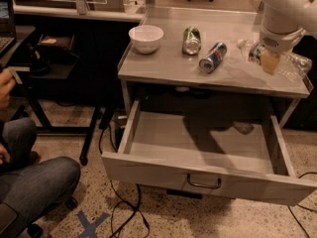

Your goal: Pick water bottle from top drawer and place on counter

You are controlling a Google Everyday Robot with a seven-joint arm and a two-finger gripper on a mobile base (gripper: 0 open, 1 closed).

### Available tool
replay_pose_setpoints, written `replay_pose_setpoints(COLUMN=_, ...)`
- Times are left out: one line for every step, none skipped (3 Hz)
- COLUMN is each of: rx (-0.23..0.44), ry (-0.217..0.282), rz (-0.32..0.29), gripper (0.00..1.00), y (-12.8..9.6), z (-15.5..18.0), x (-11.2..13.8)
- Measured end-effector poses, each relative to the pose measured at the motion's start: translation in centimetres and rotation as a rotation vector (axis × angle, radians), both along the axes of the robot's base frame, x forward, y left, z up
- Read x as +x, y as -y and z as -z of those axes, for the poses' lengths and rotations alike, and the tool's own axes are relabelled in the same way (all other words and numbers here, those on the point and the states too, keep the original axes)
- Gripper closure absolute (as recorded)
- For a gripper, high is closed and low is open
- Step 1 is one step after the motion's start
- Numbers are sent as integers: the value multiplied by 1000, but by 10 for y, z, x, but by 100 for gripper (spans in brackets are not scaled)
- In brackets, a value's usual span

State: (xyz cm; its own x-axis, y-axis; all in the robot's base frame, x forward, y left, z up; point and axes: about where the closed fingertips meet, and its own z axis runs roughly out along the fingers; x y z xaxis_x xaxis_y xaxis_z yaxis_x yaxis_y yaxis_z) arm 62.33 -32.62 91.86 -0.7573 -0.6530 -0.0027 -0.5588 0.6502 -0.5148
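Observation:
The water bottle (297, 63), clear crinkled plastic, lies sideways in my gripper (270, 59), low over the right end of the counter (168, 66). I cannot tell whether it touches the surface. My gripper hangs from the white arm at the top right and is shut on the bottle's middle, with one yellowish finger (270, 62) in front of it. The top drawer (198, 145) is pulled wide open below the counter, and its inside shows nothing but shadow. Its curved metal handle (204, 184) is on the front panel.
On the counter are a white bowl (146, 37), a green can (191, 39) and a blue-and-silver can (212, 57), both cans on their sides. A seated person's legs (34, 182) and hand (5, 87) are at the left by a dark desk (34, 68). Cables (124, 212) lie on the floor.

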Motion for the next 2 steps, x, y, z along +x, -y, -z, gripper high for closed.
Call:
replay_pose_setpoints(rx=-1, ry=3, rz=-4, gripper=100, y=-2, z=-2, x=2)
replay_pose_setpoints(rx=18, ry=-16, rz=5, gripper=100, y=-1, z=0, x=22)
